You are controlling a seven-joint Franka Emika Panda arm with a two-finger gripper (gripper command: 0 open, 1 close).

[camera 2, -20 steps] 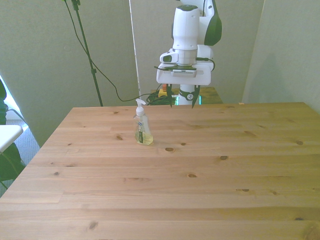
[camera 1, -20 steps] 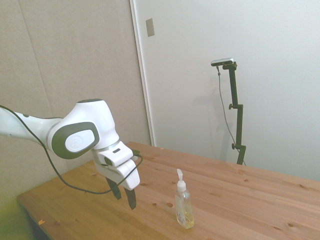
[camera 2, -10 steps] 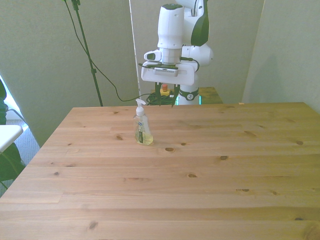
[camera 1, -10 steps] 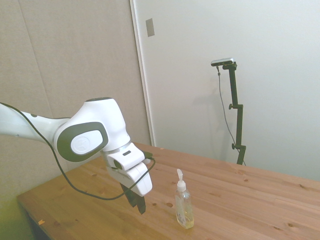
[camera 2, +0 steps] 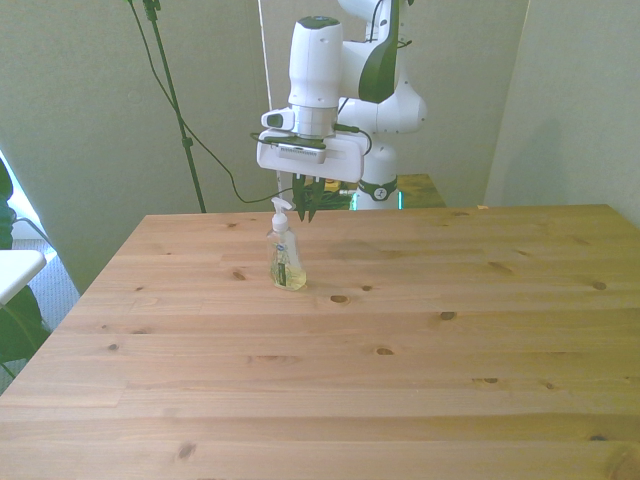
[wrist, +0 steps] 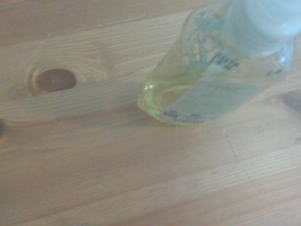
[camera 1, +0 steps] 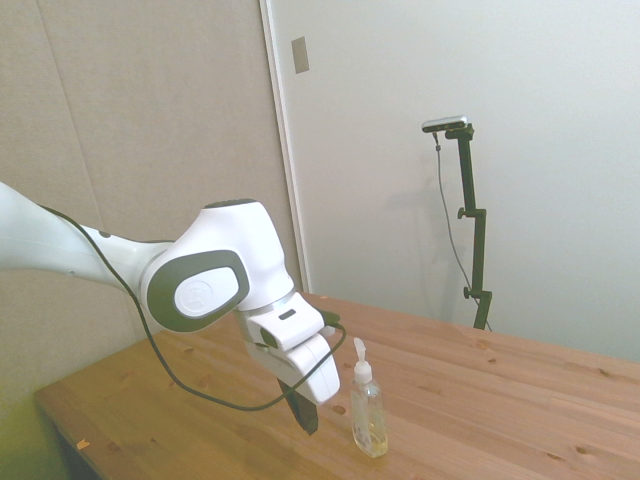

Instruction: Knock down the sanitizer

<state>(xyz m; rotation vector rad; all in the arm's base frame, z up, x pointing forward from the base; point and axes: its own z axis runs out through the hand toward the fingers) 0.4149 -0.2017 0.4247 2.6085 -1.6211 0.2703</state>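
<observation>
I hover the gripper [camera 2: 307, 207], jaws narrow and empty, just behind the upright sanitizer [camera 2: 285, 259], ready to topple it.

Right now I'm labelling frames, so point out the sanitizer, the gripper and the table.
sanitizer [camera 1: 368, 412], side view, on the clear bottle body.
gripper [camera 2: 306, 208], front view, between the dark fingertips.
table [camera 2: 400, 380], front view, on bare wood.

You can't read any text here. The sanitizer [wrist: 207, 80] carries a pale label [wrist: 214, 96] with faint print and a dark scrawl above it (the wrist view is too blurred to make out letters), and in the side and front views the label is too small.
</observation>
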